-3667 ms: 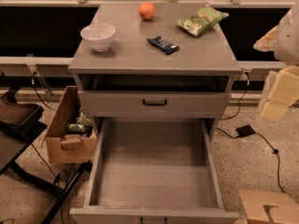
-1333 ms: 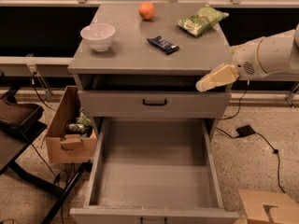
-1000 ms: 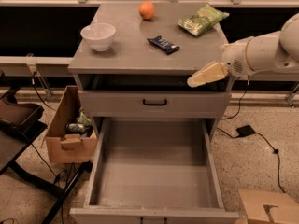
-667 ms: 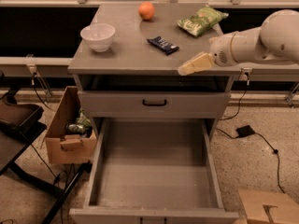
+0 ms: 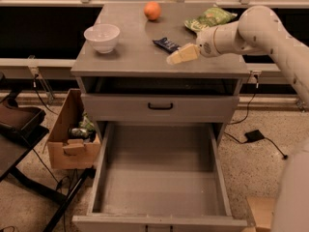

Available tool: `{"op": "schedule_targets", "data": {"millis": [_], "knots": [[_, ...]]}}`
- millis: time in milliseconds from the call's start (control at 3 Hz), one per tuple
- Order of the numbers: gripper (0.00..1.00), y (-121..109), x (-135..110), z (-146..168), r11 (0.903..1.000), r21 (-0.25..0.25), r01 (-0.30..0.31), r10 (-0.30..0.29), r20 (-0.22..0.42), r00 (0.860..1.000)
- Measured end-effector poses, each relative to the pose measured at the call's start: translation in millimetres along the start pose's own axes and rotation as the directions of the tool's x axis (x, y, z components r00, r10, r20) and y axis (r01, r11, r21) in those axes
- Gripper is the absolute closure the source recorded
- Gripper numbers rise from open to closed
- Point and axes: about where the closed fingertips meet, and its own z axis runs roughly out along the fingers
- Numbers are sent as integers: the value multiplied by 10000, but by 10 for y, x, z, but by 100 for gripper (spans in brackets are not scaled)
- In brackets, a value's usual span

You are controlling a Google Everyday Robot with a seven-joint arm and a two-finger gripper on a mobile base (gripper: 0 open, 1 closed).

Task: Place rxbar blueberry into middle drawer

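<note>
The rxbar blueberry (image 5: 166, 44), a small dark navy bar, lies flat on the grey cabinet top near its middle. My gripper (image 5: 179, 56) reaches in from the right on a white arm and hovers just right of and in front of the bar, its pale fingers pointing left toward it. It holds nothing that I can see. The middle drawer (image 5: 159, 178) is pulled fully out at the bottom of the view, a wide grey box with a bare floor.
On the cabinet top are a white bowl (image 5: 102, 36) at the left, an orange (image 5: 152, 10) at the back, and a green chip bag (image 5: 208, 18) at the back right. A shallower shut drawer with a black handle (image 5: 160, 106) sits above. A cardboard box (image 5: 72, 134) stands on the floor at left.
My arm has swung in from the right and down over the cabinet top. The gripper has moved left, from beside the cabinet's right edge to just next to the bar.
</note>
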Motion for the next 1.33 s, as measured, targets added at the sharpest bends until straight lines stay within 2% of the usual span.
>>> {"op": "schedule_targets", "data": {"millis": [667, 1000, 1333], "knots": [[0, -169, 44, 646, 9985, -173, -517, 512, -281, 9983], [18, -170, 69, 768, 9963, -256, -821, 812, -333, 9961], [41, -171, 62, 765, 9963, -257, -820, 812, -334, 9961]]}}
